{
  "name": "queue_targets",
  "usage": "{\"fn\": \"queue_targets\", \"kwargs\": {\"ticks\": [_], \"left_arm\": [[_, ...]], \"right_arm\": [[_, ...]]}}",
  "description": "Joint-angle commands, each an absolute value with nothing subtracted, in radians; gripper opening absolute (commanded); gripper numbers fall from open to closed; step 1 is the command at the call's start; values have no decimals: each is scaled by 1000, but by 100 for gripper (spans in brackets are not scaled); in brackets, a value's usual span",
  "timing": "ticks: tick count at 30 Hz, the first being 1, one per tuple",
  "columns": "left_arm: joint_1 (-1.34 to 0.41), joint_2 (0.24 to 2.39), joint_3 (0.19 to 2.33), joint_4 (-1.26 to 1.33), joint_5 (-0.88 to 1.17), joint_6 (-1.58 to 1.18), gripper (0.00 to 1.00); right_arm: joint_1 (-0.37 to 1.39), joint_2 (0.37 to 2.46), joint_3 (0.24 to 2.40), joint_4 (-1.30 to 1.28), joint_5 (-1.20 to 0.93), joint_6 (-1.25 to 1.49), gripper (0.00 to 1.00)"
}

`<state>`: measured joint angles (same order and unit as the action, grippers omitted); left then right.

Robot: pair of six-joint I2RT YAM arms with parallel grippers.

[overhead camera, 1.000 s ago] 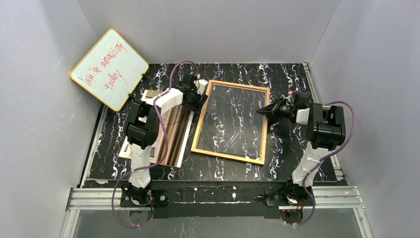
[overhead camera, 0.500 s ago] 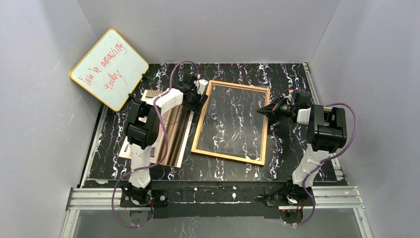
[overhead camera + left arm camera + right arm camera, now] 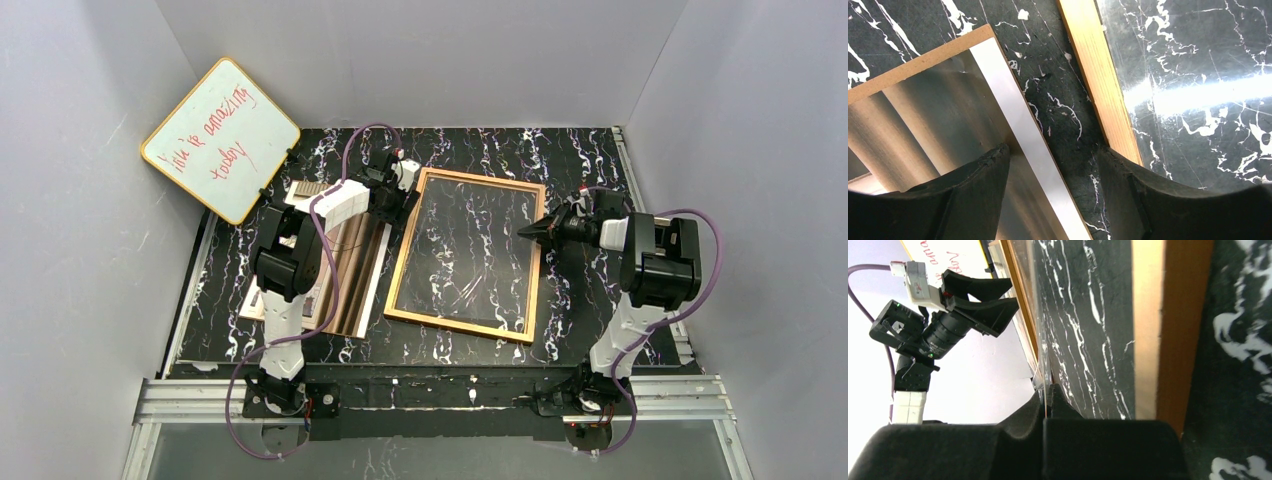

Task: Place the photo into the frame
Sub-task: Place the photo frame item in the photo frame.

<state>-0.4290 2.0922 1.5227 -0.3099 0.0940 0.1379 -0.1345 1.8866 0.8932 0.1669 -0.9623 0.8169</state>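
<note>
The orange-brown frame [image 3: 401, 262] lies flat mid-table, its rail also showing in the left wrist view [image 3: 1098, 75] and the right wrist view [image 3: 1178, 330]. My right gripper [image 3: 525, 232] is shut on the right edge of the clear pane [image 3: 1040, 340], which rises slightly off the frame. The photo [image 3: 350, 270], brown-grey curtains with a white border [image 3: 938, 115], lies left of the frame on a brown fibreboard back [image 3: 923, 60]. My left gripper [image 3: 1053, 150] hangs open over the photo's right edge and the strip of table between photo and frame, holding nothing.
A yellow-edged whiteboard [image 3: 220, 140] with red writing leans against the back left wall. Grey walls enclose the black marbled table [image 3: 580, 160] on three sides. The left arm [image 3: 290, 260] covers part of the photo.
The right gripper has shifted slightly toward the near side with the pane, and the frame's near edge now sits a little closer to the arms. The left arm has not moved.
</note>
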Motion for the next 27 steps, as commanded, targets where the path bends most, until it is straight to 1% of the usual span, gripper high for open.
{"fn": "queue_targets", "kwargs": {"ticks": [1, 8, 20, 24, 27], "left_arm": [[-443, 2084, 1477, -343, 152, 106, 62], [-443, 2093, 1463, -325, 155, 101, 62], [-443, 2095, 1457, -316, 162, 102, 62], [-443, 2097, 1453, -317, 166, 105, 62], [-443, 2097, 1450, -316, 161, 106, 62]], "right_arm": [[-107, 1791, 921, 98, -1057, 790, 1], [-85, 1734, 896, 120, -1075, 828, 1], [-68, 1786, 955, 158, -1097, 866, 1], [-59, 1794, 946, 223, -1110, 909, 1], [-55, 1784, 899, 383, -1142, 1006, 1]]}}
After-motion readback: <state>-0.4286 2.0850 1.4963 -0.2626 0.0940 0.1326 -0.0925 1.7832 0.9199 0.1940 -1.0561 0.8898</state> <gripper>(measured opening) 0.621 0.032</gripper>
